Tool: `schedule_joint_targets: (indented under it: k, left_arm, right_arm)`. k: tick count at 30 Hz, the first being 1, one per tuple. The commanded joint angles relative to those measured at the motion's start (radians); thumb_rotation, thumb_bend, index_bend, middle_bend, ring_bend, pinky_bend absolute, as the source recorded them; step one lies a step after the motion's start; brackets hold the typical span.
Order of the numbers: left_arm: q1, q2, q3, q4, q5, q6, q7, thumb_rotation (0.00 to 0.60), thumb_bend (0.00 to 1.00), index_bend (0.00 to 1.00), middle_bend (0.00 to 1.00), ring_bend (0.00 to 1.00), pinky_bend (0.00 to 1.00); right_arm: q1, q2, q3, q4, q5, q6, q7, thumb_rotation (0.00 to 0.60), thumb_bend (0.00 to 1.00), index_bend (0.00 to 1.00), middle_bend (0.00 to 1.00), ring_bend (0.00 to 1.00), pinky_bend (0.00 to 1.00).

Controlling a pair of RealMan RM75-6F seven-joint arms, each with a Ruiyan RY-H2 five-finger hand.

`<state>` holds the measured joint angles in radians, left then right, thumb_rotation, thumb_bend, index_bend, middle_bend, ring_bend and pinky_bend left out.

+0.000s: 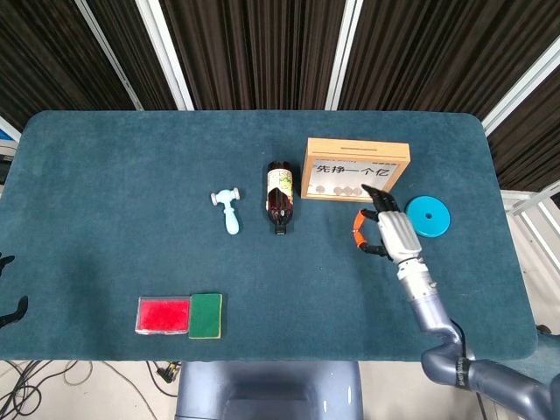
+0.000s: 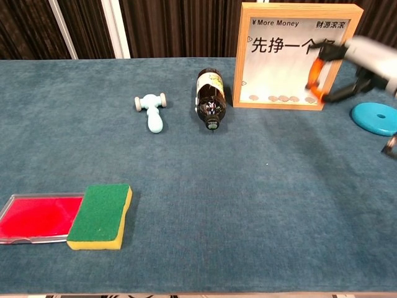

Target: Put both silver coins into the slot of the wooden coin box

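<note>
The table [image 1: 131, 166] wears a deep teal cloth; the right hand [image 1: 391, 229] is silver-grey with black fingertips and orange at its thumb side; just beyond its fingers the coin box [image 1: 354, 169] has a pale wood frame around a white panel with black characters; to the hand's right lies a bright blue disc [image 1: 427, 216]; to its left, a dark brown bottle [image 1: 279, 195] with a yellow-and-white label, then a pale mint toy hammer [image 1: 228, 210]; far to its left and nearer the robot, a red tray [image 1: 163, 315] beside a green-topped yellow sponge [image 2: 102, 215]
</note>
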<state>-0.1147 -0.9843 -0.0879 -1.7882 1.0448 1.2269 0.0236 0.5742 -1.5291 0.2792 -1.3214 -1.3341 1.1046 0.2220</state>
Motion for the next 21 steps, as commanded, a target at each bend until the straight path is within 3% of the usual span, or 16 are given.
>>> schedule_joint_targets:
  k: [1,6,11,17,21]
  left_arm:
    - [0.0,0.0,0.0,0.0,-0.001,0.0,0.0,0.6,0.4,0.14,0.0,0.0,0.0]
    - [0.0,0.001,0.0,-0.001,-0.003,0.0,-0.001,0.6,0.4,0.14,0.0,0.0,0.0]
    - [-0.001,0.001,-0.001,-0.002,-0.007,-0.001,0.0,0.6,0.4,0.14,0.0,0.0,0.0]
    - [0.001,-0.002,-0.004,-0.003,-0.017,0.006,0.005,0.6,0.4,0.14,0.0,0.0,0.0]
    - [0.0,-0.004,-0.006,-0.003,-0.028,0.008,0.011,0.6,0.4,0.14,0.0,0.0,0.0]
  right_arm:
    - [-0.003,0.097,0.055,-0.114,0.033,0.023,-0.074,0.6,0.54,0.78,0.08,0.01,0.0]
    - [0.025,0.184,0.119,-0.206,0.082,0.014,-0.16,0.6,0.54,0.78,0.08,0.01,0.0]
    - [0.082,0.254,0.186,-0.254,0.188,-0.073,-0.213,0.6,0.54,0.78,0.08,0.01,0.0]
    - [0.196,0.325,0.242,-0.222,0.359,-0.25,-0.28,0.6,0.54,0.78,0.08,0.01,0.0]
    - [0.286,0.344,0.243,-0.16,0.48,-0.338,-0.371,0.6,0.54,0.77,0.08,0.0,0.0]
